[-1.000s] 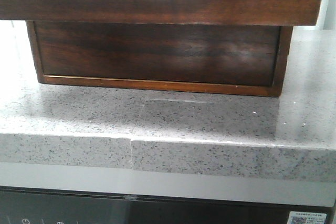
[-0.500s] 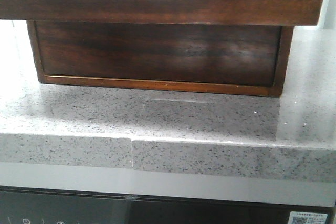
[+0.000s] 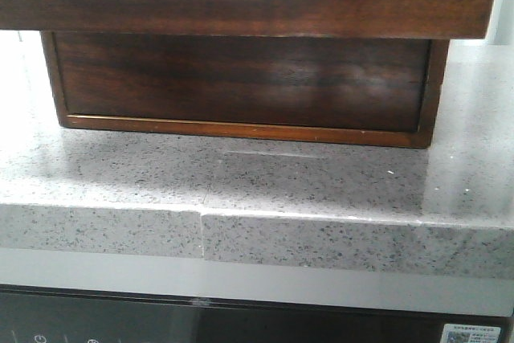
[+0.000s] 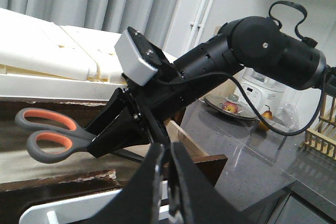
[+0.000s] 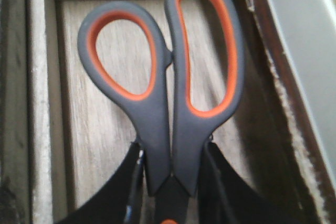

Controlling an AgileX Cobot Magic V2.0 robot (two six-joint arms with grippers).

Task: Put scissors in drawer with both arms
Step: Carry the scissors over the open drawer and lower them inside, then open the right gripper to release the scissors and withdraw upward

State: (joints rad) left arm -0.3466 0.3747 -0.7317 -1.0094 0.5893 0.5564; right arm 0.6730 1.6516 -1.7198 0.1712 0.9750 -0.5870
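Now our scissors (image 5: 168, 93) hang over the open drawer (image 5: 105, 129), pinched at the neck by the right gripper (image 5: 169, 182), handles leading, long axis along the drawer's length, blades hidden. Next we lower and release. Our left gripper (image 4: 167, 182) looks closed, seemingly near the drawer front.

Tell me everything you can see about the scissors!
The scissors are small, with grey plastic-looking handles and bright orange lining inside two finger loops, one loop longer than the other. The handles sit together, so they look closed; the blades are hidden. The right tool clamps them just below the loops, its dark fingers on either side. They hang over the pale wooden floor of the open drawer, loops pointing away from the tool. The left wrist view shows them held roughly level.
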